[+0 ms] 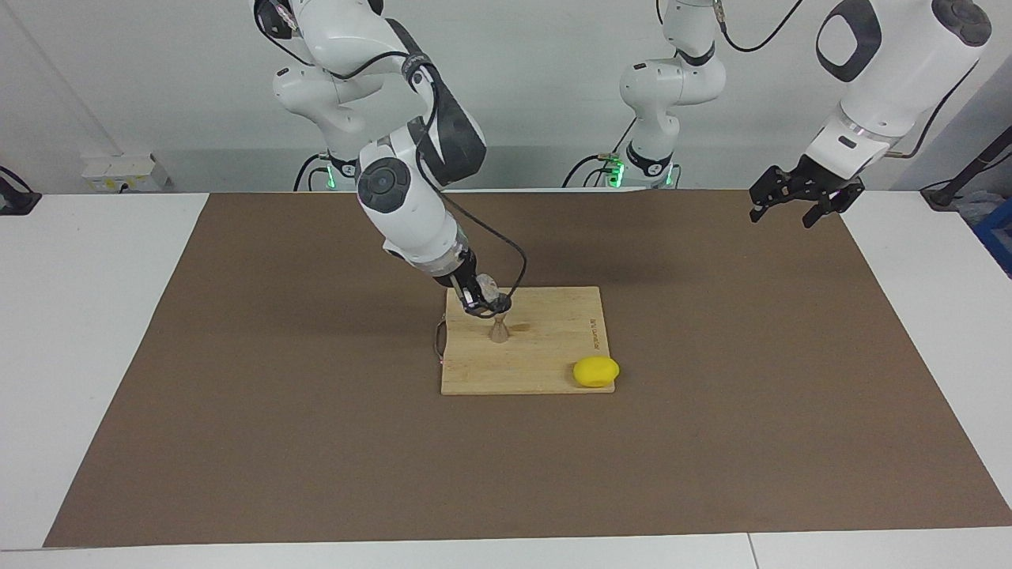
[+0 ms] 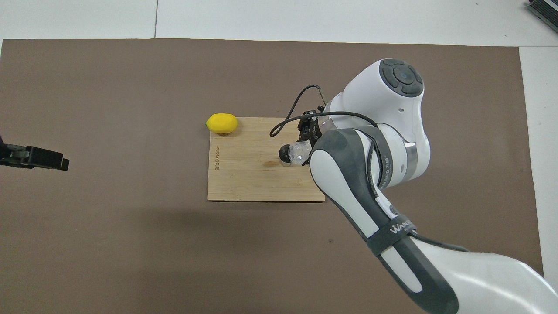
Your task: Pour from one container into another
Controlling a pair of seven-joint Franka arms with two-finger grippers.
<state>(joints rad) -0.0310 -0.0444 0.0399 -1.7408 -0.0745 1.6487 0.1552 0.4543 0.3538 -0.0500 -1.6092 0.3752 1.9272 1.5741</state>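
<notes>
Overhead view: right claw (image 2: 303, 150) grips tilted tumbler (image 2: 298, 152) over jigger (image 1: 499, 329) (left claw (image 1: 806, 207) open).

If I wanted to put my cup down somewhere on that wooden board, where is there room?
The cutting board is bare between the lemon and the jigger, and along its edge nearest the robots. It is crowded where the right gripper tilts the glass tumbler over the jigger.

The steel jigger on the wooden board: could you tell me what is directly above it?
The clear glass tumbler, tipped over the jigger in the right gripper. The overhead view shows the glass covering part of the jigger's mouth; its contents cannot be seen.
</notes>
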